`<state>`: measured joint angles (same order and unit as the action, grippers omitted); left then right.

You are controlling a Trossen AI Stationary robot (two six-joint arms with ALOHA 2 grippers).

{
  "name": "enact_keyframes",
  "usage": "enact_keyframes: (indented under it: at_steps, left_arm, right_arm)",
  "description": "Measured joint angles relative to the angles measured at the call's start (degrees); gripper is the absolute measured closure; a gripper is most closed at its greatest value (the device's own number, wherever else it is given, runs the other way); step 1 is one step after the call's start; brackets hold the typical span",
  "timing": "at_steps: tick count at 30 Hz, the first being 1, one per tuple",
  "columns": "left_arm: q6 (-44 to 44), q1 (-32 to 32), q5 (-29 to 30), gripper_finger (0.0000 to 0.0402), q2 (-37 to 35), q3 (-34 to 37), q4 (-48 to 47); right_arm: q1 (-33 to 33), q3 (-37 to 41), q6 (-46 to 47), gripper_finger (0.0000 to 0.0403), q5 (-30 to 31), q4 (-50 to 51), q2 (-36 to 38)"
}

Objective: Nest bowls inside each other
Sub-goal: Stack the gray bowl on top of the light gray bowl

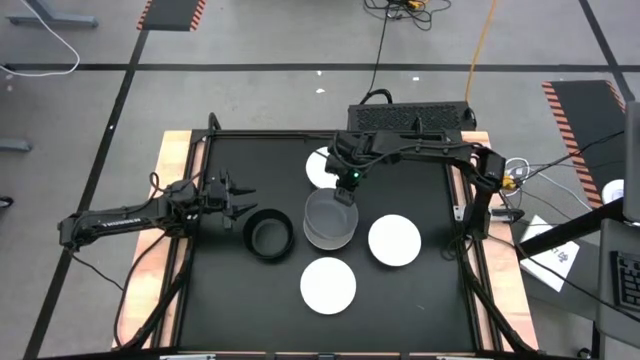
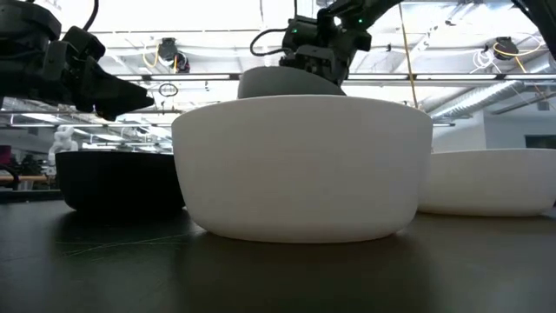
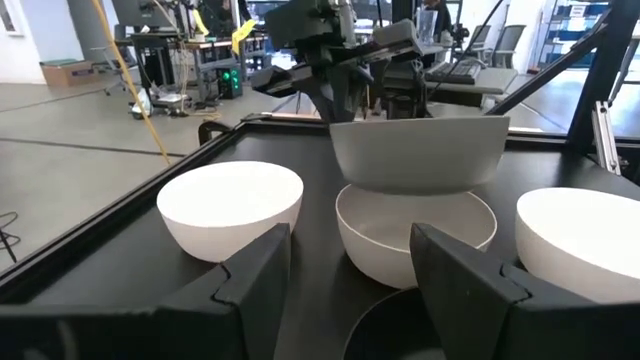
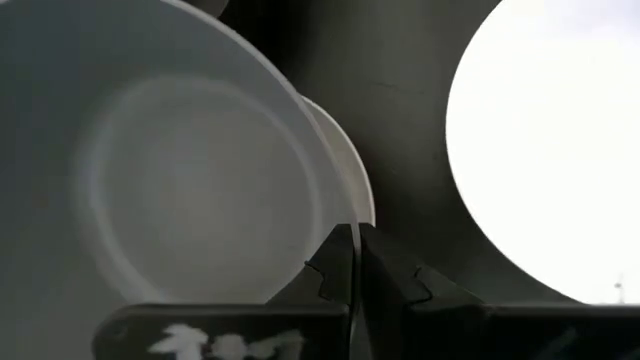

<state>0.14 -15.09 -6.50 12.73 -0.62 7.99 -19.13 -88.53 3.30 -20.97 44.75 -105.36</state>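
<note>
A grey bowl [image 1: 330, 214] hangs near the middle of the high view, held above a second bowl [image 3: 415, 232] that sits on the black table [image 1: 400, 300]; in the left wrist view the lifted one hovers just over the lower one's mouth, apart from it and roughly level. The right gripper [image 1: 347, 180] pinches the grey bowl's far rim, its fingers pressed on the wall as the right wrist view shows. So the step in hand looks like the placing of this bowl into the one beneath. The next move calls for a straight lowering with the two rims centred, then a release once the bowl seats. Around this pair, one white bowl [image 1: 328, 284] lies at lower centre, another [image 1: 394, 240] to the right, a third [image 1: 320, 166] partly hidden under the right arm at upper centre, and the black bowl [image 1: 268, 235] to the left. The left gripper [image 1: 238, 195] waits just beside the black bowl, its fingers spread and holding nothing.
</note>
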Motion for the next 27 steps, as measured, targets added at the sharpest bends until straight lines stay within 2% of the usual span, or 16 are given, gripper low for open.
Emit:
enact_keyframes:
  at_steps: [17, 27]
  left_arm:
    - [0.64, 0.01, 0.0, 0.019, 0.01, 0.0, -0.17]
    - [0.17, 0.02, 0.0, 0.019, 0.0, 0.0, -0.39]
  right_arm:
    - [2.1, -0.11, 2.53, 0.0403, 4.53, 2.31, 0.15]
    - [2.4, -0.04, 3.56, 0.0403, 5.96, 2.88, -6.11]
